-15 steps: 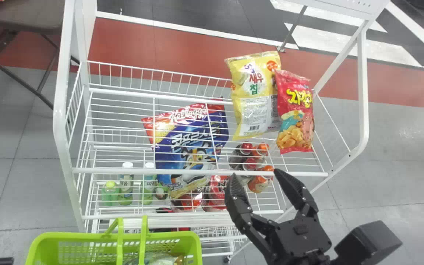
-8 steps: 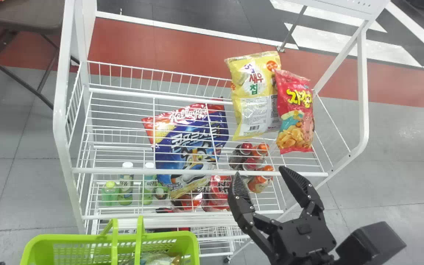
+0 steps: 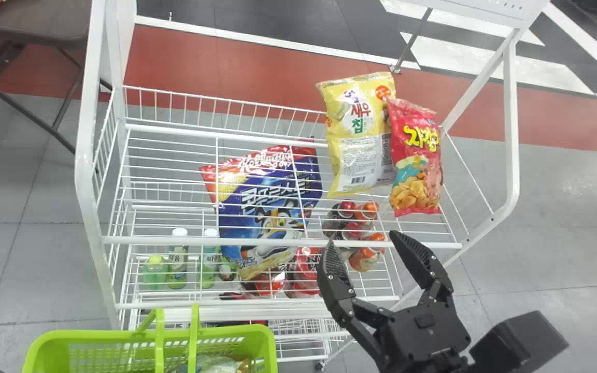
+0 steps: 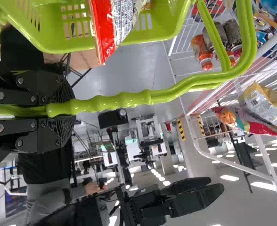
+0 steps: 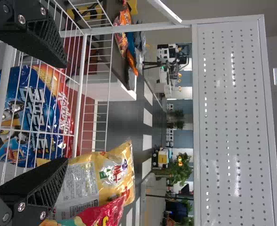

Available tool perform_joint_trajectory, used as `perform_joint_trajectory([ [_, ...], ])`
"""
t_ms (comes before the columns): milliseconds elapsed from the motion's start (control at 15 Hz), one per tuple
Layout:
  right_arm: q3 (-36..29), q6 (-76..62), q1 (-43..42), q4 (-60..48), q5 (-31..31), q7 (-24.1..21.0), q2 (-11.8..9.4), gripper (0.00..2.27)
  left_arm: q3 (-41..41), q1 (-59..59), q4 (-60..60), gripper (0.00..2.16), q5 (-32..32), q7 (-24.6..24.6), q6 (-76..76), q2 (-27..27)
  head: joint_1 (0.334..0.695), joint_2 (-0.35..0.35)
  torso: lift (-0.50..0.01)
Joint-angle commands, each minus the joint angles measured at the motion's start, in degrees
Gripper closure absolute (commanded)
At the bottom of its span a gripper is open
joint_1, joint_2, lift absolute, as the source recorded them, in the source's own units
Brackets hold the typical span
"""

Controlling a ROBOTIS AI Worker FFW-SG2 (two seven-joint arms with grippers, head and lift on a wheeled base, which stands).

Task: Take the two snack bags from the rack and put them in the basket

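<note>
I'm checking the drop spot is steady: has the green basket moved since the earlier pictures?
Yes, slightly: in the head view, the basket has shifted toward the robot's left against the white rack.

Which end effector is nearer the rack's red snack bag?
Right: the right end effector is just short of the red bag; the left end effector, farther off, grips the basket handle.

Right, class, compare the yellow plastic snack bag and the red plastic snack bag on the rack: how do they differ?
The yellow bag is wider; the red bag is narrower. The yellow bag shows a pale printed panel with a barcode, the red bag a picture of snack pieces. In the head view, the red bag overlaps the yellow bag's right edge. Both are on the white wire rack.
</note>
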Motion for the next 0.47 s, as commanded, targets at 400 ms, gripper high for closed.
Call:
perform_joint_trajectory([
  [400,0.7,-0.6,-1.0,0.8,0.1,0.0,-0.6,0.11,0.0,1.3,-1.1,1.87,0.0,0.6,-1.1,-0.4,0.695,-0.350,-0.011],
])
